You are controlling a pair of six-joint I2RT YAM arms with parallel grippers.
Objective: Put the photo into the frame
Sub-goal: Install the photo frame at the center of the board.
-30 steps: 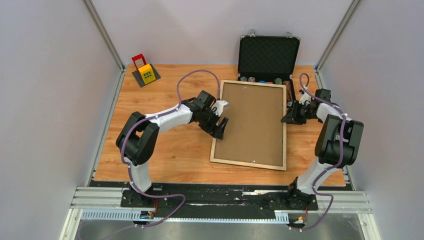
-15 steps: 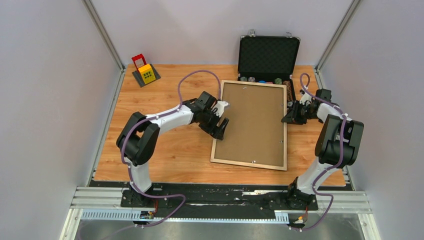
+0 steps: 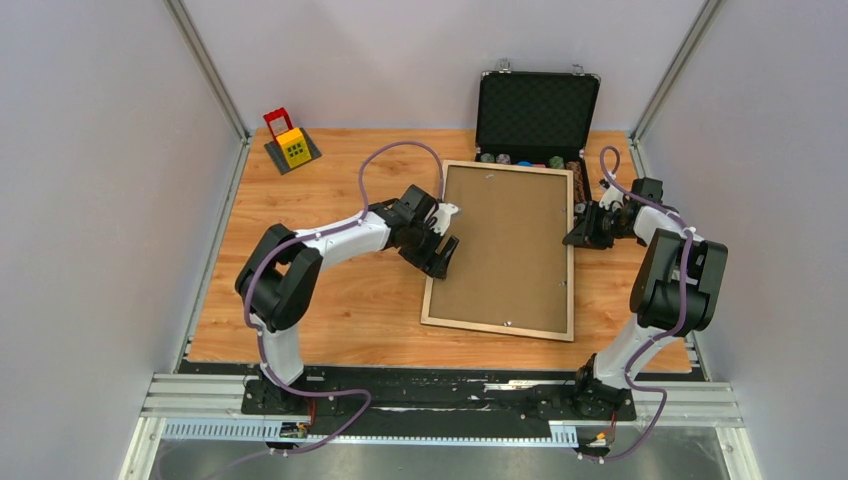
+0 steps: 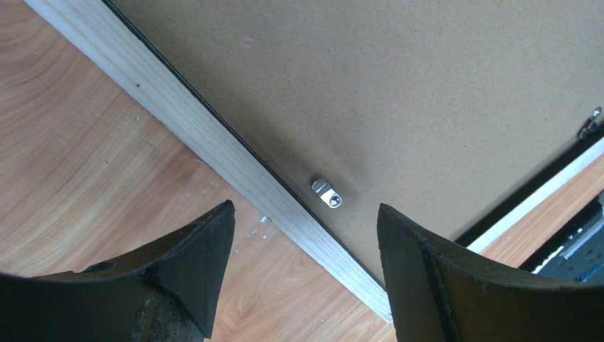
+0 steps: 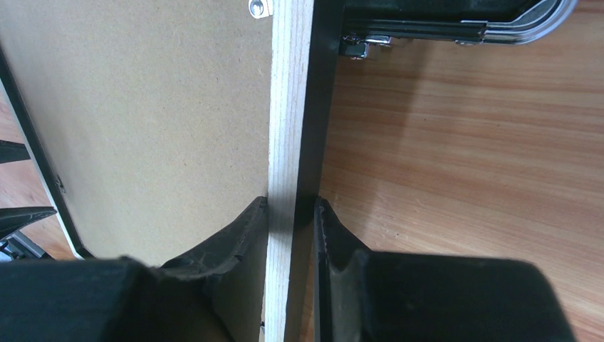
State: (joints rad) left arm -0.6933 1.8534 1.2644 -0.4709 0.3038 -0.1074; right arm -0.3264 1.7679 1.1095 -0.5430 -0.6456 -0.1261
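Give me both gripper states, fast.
Left gripper: open, holding nothing.
Right gripper: closed on the frame rail.

The left gripper (image 4: 303,210) hangs with jaws spread wide; the right gripper's (image 5: 290,206) jaws pinch the frame (image 5: 290,85).
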